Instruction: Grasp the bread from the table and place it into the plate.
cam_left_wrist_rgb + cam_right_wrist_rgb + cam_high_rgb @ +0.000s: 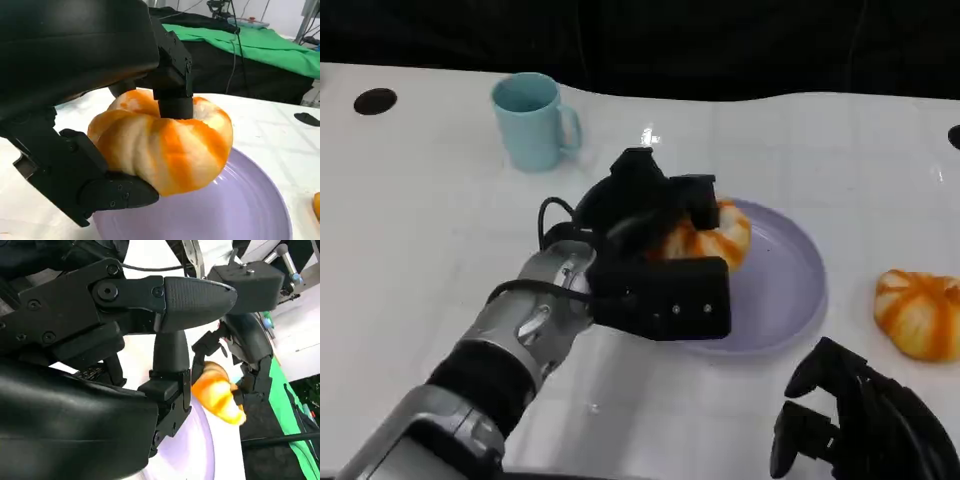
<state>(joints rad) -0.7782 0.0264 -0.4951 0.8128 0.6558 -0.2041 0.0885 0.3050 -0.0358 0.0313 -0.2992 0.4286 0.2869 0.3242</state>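
My left hand (655,260) grips an orange-and-white striped bread roll (715,240) just above the left part of the lavender plate (790,290). The left wrist view shows the roll (165,145) clamped between black fingers (172,75) above and below, hanging over the plate (240,210). A second striped roll (920,312) lies on the table to the right of the plate. My right hand (855,420) sits low at the front right, fingers apart, holding nothing. In the right wrist view the held roll (217,392) and the plate (195,450) appear beyond my right hand's fingers (175,295).
A light blue mug (532,120) stands at the back left of the white table (420,230). Dark round holes (375,100) mark the tabletop near its far corners. Green cloth (260,42) lies behind the table.
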